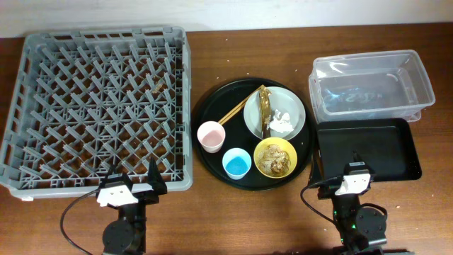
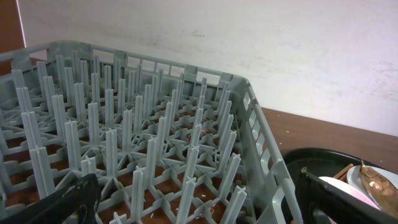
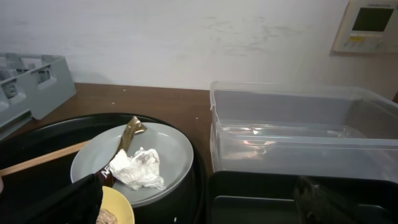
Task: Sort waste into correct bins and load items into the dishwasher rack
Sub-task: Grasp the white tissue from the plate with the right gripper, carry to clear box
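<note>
The grey dishwasher rack [image 1: 106, 33] fills the left and holds no dishes. On the round black tray sit a grey-green plate [image 1: 290, 103] with a white tissue [image 1: 282, 123] and golden-brown wrapper [image 1: 265, 106], chopsticks [image 1: 237, 110], a pink cup [image 1: 211, 136], a blue cup [image 1: 236, 163] and a yellow bowl [image 1: 274, 157] of brown scraps. The clear tub [image 1: 371, 85] and shallow black tray [image 1: 368, 149] stand at the right, both empty. My left gripper [image 1: 134, 188] is open at the rack's near right corner [image 2: 249, 124]. My right gripper [image 1: 352, 177] is open at the black tray's near edge [image 3: 249, 199].
The large round black tray [image 1: 212, 106] lies between the rack and the bins. The right wrist view shows the tissue [image 3: 138, 168] on the plate [image 3: 168, 146] and the tub [image 3: 298, 118] behind. Bare wooden table runs along the front edge. A white wall stands behind.
</note>
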Controlling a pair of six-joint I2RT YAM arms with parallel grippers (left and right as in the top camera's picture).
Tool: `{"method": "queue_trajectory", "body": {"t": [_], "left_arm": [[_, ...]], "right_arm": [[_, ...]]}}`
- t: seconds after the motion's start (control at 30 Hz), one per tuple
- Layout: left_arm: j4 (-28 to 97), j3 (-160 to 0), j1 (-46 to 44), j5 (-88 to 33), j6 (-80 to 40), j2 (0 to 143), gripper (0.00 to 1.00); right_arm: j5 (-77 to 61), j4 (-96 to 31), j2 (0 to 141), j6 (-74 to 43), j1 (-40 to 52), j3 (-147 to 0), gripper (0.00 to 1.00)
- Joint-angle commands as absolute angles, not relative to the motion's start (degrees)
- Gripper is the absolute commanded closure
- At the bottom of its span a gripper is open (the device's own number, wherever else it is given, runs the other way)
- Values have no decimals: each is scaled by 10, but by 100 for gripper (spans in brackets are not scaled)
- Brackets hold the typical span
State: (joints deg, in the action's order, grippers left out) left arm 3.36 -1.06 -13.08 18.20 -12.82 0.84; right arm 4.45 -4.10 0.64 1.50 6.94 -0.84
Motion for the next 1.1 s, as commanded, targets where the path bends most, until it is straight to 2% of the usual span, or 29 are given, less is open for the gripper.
{"method": "queue_trajectory", "body": {"t": [0.0,0.13,0.17,0.23,0.27,0.33,0.43,0.53,0.6,0.67,0.77,0.83,0.93,0.97,1.0,1.03,1.07], "left_arm": [[30,-5,-129,182,-119,4,1],[30,-5,-129,182,-119,4,1],[21,-5,-129,165,-119,4,1],[-87,-10,-129,99,-118,4,1],[-102,-27,-129,96,-118,6,1],[17,-131,-129,97,-118,55,1],[152,-316,-129,80,-119,234,1],[267,-503,-129,-27,-119,456,1],[363,-660,-129,-79,-119,608,1],[462,-785,-129,-82,-119,731,1],[482,-800,-129,-82,-119,792,1],[490,-800,-129,-82,-119,815,1],[490,-800,-129,-81,-119,816,1],[490,-800,-129,-82,-119,816,1],[490,-800,-129,-81,-119,816,1],[490,-800,-129,-81,-119,816,1],[490,-800,-129,-81,-119,816,1]], "right_arm": [[47,-41,4,13,68,-3,1],[47,-40,4,12,68,-3,2],[0,-14,4,12,68,-4,1],[-82,17,4,-12,68,-32,1],[-91,11,6,-62,68,-63,2],[-105,-46,50,-83,68,-150,1],[-105,-206,214,-85,68,-332,1],[-106,-384,448,-85,68,-555,1],[-105,-569,640,-91,68,-760,1],[-106,-675,784,-91,68,-903,2],[-185,-682,898,-91,69,-936,2],[-164,-706,1025,-100,85,-929,1],[-100,-692,1136,-125,90,-929,26],[-100,-685,1160,-125,90,-929,30],[-101,-644,1202,-125,90,-929,41],[-103,-628,1209,-125,90,-929,43],[-112,-612,1213,-125,90,-929,50]]}}
